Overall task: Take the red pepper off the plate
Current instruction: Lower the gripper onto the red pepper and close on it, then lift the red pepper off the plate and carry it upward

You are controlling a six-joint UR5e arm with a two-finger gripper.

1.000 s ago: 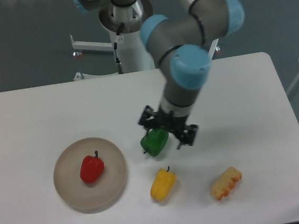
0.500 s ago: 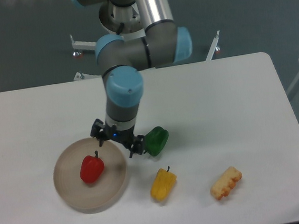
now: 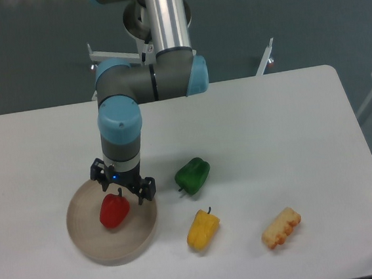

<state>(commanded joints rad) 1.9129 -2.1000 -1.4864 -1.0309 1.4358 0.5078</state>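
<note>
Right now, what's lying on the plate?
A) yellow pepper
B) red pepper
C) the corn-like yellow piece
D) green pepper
B: the red pepper is the only item lying on the plate, with the gripper right above it; the green pepper, yellow pepper and corn-like piece all sit on the table to the plate's right.

Single fixed cam, high front view.
Looks down at an angle across the white surface (image 3: 269,118) toward the arm base at the far edge; near edge cut off at bottom, right corners in frame, left edge out of frame. Mid-range, whole work area visible. No 2nd view to compare.
</note>
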